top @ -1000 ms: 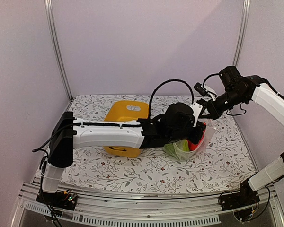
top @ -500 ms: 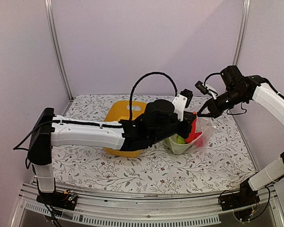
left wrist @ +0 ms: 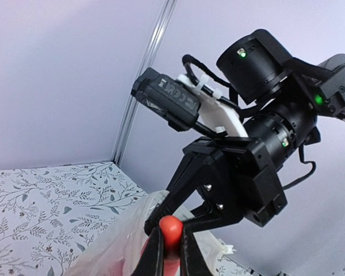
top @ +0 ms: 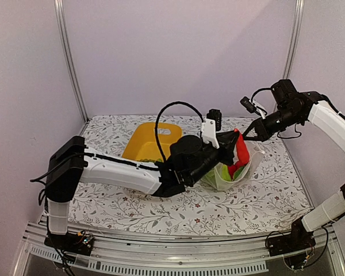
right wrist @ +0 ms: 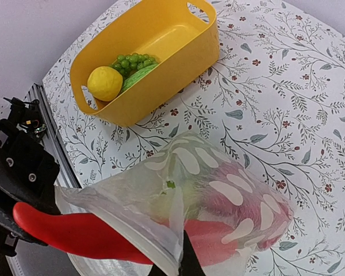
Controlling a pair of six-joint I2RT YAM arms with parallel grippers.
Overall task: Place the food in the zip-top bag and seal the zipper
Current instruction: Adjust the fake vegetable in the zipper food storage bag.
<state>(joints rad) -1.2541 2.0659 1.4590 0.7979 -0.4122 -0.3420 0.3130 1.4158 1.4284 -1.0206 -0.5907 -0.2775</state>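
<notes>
The zip-top bag (top: 234, 175) sits at 3 o'clock on the tabletop (top: 253, 204), w/ red & green food (right wrist: 241, 201) inside. The right gripper (top: 245, 137) pinches its rim at 1 o'clock. The left gripper (left wrist: 171, 253) squeezes a long red food (right wrist: 75, 233) poking in. Yellow basket (top: 137, 148): 9 o'clock.

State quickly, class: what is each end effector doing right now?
Left end effector: closed on the red pepper.
Right end effector: closed on the edge of the bag.
</notes>
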